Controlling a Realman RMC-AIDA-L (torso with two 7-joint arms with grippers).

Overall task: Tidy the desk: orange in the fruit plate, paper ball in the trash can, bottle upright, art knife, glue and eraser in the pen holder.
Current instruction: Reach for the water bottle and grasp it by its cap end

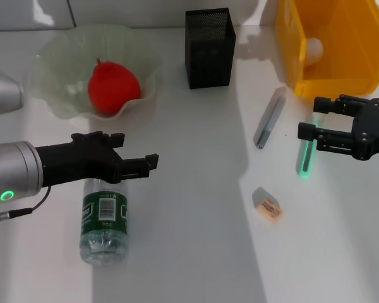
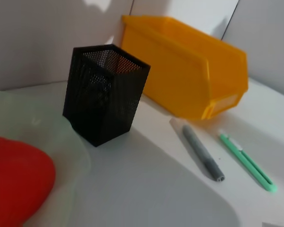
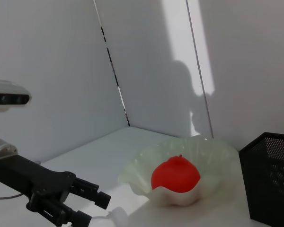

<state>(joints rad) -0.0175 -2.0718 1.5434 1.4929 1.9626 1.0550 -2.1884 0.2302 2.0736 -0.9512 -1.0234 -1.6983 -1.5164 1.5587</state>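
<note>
Bottle [image 1: 105, 218] lies flat, cap toward fruit plate [image 1: 57, 101].

Left gripper [image 1: 138, 164]: matte black, angular fingers on a silver cylindrical wrist bearing a glowing green ring light, with a thin black cable behind it; right gripper [image 1: 309, 120]: the same black, blocky, two-fingered build.

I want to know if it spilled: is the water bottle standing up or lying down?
Lying down. The bottle rests on its side on the desk, just beneath the left gripper.
</note>
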